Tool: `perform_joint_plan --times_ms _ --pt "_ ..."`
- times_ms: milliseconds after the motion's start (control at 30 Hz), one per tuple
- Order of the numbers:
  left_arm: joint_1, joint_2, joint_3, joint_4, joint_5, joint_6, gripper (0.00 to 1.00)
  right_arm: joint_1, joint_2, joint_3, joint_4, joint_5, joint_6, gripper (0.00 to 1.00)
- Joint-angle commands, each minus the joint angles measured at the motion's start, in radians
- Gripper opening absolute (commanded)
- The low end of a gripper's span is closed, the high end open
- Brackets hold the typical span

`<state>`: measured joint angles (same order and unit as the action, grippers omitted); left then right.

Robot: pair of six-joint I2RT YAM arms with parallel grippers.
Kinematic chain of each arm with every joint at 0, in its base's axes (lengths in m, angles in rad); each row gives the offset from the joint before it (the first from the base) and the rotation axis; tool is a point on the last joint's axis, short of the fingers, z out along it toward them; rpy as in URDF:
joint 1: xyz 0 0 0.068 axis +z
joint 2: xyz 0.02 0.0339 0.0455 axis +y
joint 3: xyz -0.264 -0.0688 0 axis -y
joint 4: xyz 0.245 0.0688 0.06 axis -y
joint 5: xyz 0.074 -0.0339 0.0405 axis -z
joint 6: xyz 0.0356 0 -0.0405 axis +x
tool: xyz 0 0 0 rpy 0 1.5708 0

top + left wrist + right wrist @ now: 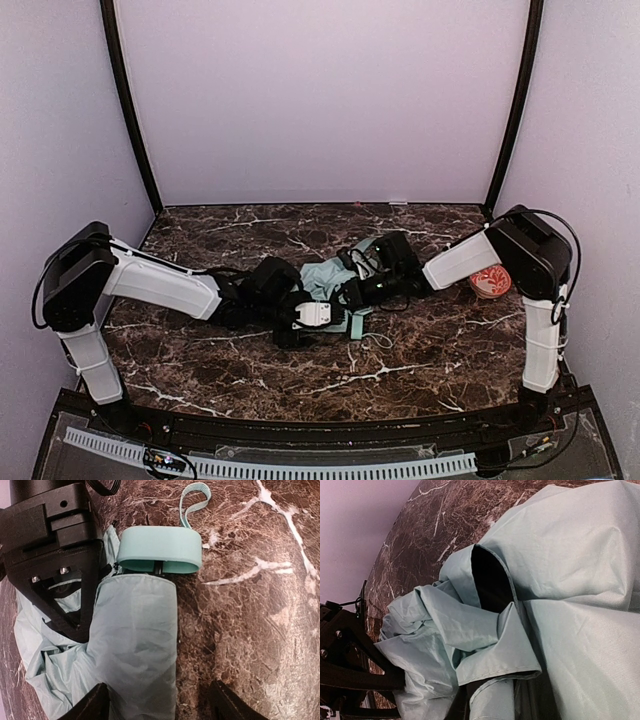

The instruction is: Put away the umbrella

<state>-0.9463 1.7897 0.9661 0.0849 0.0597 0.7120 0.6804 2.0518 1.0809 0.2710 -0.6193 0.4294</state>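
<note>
The umbrella [328, 277] lies folded mid-table, its pale mint canopy [135, 640] rumpled. Its short mint handle [160, 548] and thin wrist cord [196, 497] point toward the near right. My left gripper [162, 706] is open and hangs just left of the handle. One finger is over the rolled fabric and the other over bare table. My right gripper [492, 705] is pushed into the canopy folds [470, 630] from the right. It is shut on a pinch of fabric, and cloth mostly hides its fingers. Its black body [50, 555] shows in the left wrist view.
An orange-and-white patterned bowl [490, 281] sits at the right edge beside the right arm's elbow. The dark marble table [250, 370] has walls at the back and on both sides. Both forearms meet low over the middle.
</note>
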Motion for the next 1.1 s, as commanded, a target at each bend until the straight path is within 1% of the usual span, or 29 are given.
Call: perform_joint_plan --times_ms 0,67,133,233,300,400,567,733,867,967,1067 --pt "0.006 -0.071 0.006 -0.054 0.085 0.024 0.7 -0.001 0.032 0.001 -0.102 0.042 -0.038 0.05" --pt "0.008 -0.111 -0.011 -0.033 0.132 0.041 0.72 -0.001 0.037 0.006 -0.106 0.04 -0.042 0.05" --pt "0.024 -0.111 -0.023 -0.008 0.152 0.05 0.78 -0.001 0.039 0.011 -0.106 0.039 -0.046 0.05" --pt "0.065 -0.055 0.034 -0.059 0.146 0.034 0.81 -0.001 0.042 0.016 -0.108 0.036 -0.045 0.05" --pt "0.082 -0.02 0.054 -0.1 0.168 0.056 0.82 -0.001 0.045 0.022 -0.113 0.035 -0.048 0.05" --pt "0.095 0.016 0.044 -0.083 0.191 0.071 0.82 -0.002 0.047 0.034 -0.127 0.034 -0.057 0.05" --pt "0.132 0.072 0.045 -0.061 0.183 0.029 0.81 -0.002 0.038 0.032 -0.126 0.034 -0.058 0.05" --pt "0.141 0.113 0.055 -0.089 0.197 0.009 0.78 -0.005 0.019 0.035 -0.143 0.03 -0.056 0.05" --pt "0.141 0.148 0.111 -0.171 0.215 -0.051 0.75 -0.018 -0.002 0.032 -0.094 0.007 0.005 0.14" --pt "0.141 0.162 0.105 -0.177 0.205 -0.074 0.73 -0.022 -0.025 0.041 -0.099 0.032 0.02 0.21" --pt "0.141 0.164 0.11 -0.189 0.18 -0.099 0.73 -0.036 -0.043 0.043 -0.1 0.043 0.038 0.32"
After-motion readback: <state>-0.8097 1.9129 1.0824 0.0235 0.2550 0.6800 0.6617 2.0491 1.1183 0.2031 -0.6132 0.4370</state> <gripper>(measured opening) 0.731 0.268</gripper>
